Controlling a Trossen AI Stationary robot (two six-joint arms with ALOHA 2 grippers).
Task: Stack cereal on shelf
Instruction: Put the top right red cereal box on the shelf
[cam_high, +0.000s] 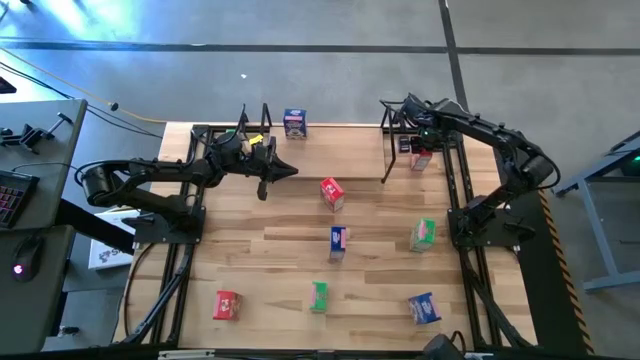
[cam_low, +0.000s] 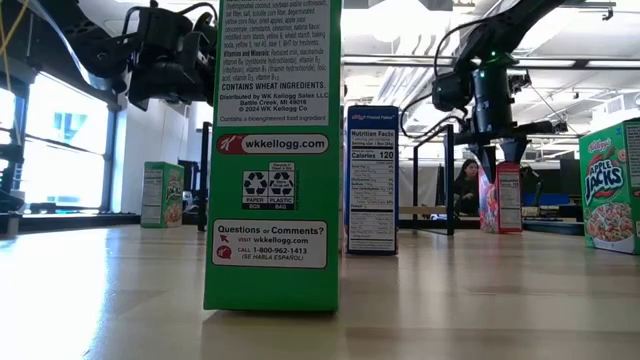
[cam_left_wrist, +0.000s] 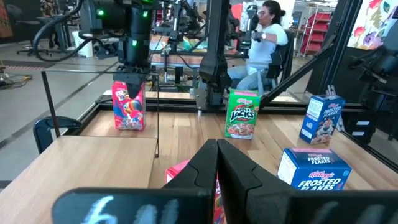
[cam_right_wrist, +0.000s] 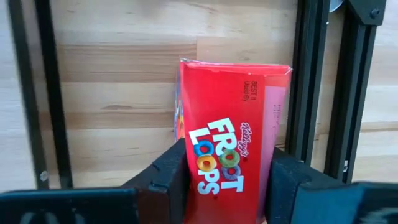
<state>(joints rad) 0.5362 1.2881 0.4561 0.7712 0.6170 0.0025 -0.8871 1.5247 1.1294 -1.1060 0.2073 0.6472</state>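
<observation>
The right gripper (cam_right_wrist: 227, 180) has its two dark fingers closed against the sides of a red printed cardboard Froot Loops box (cam_right_wrist: 233, 140), holding it upright at the right end of the light wooden shelf board (cam_high: 320, 150), beside the black wire-frame end support (cam_high: 392, 140), at about one o'clock on the table. From the overhead view I cannot tell whether the box already rests on the board.

The left gripper (cam_high: 283, 171) hovers near the shelf's left end, at about eleven o'clock, with its fingers drawn together and nothing between them.

Outward from there, one blue Frosted Flakes box (cam_high: 294, 122) stands at twelve o'clock on the shelf's far edge, so it appears placed. Seven boxes stand loose on the plank tabletop (cam_high: 250, 250):
- a red one (cam_high: 332, 193) just short of the shelf
- a blue one (cam_high: 338, 241) at the centre
- a green Apple Jacks box (cam_high: 423, 234) at three o'clock
- a red box (cam_high: 227, 305) at seven o'clock
- a green one (cam_high: 319, 296) at six
- a blue one (cam_high: 424, 308) at five
- a green one at the back left

I judge the task early: one box shelved, one being delivered, seven left. A tenth box is not evident.
</observation>
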